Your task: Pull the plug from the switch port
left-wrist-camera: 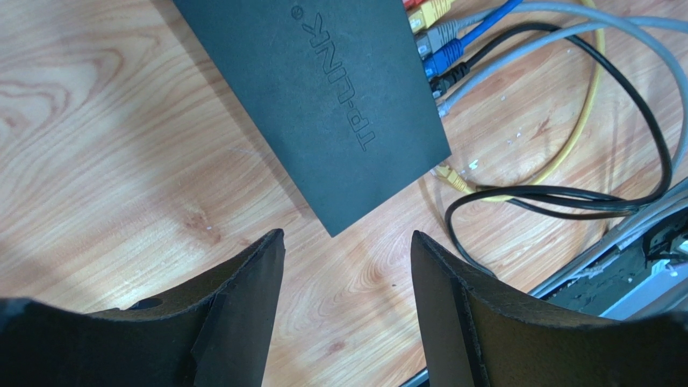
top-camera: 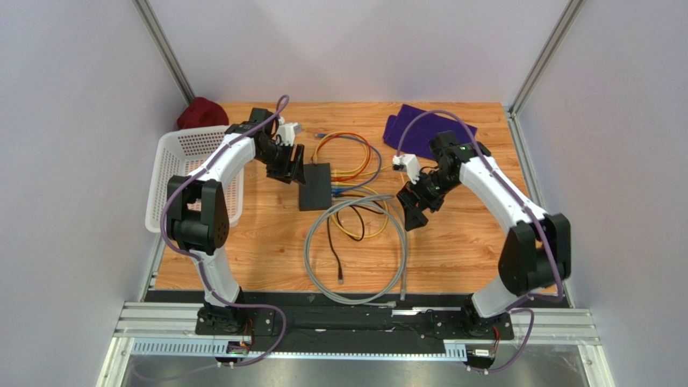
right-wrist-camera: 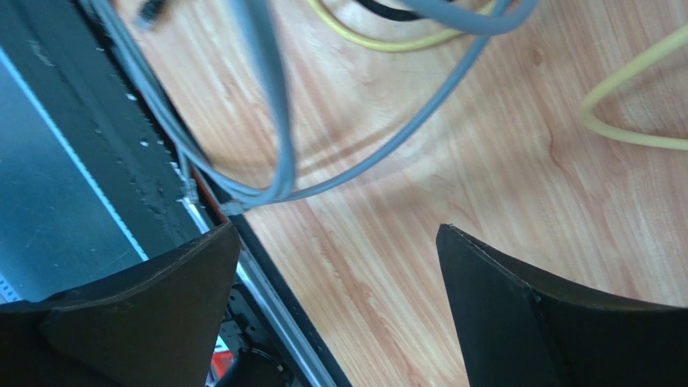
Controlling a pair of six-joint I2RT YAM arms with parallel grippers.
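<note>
The switch (top-camera: 315, 186) is a flat matte-black box in the middle of the table; it also shows in the left wrist view (left-wrist-camera: 323, 97). Several plugs sit in its right side: yellow, grey (left-wrist-camera: 436, 34), blue (left-wrist-camera: 446, 58) and black. Their cables coil on the wood to its right and front. My left gripper (top-camera: 292, 169) is open and empty, just left of the switch's far end, above the wood (left-wrist-camera: 347, 274). My right gripper (top-camera: 412, 218) is open and empty, to the right of the grey cable loop (top-camera: 355, 250), apart from the switch.
A white mesh basket (top-camera: 190, 173) stands at the left edge. A dark red cloth (top-camera: 202, 113) lies at the back left, a purple cloth (top-camera: 428, 125) at the back right. The black rail (right-wrist-camera: 121, 161) runs along the table's near edge.
</note>
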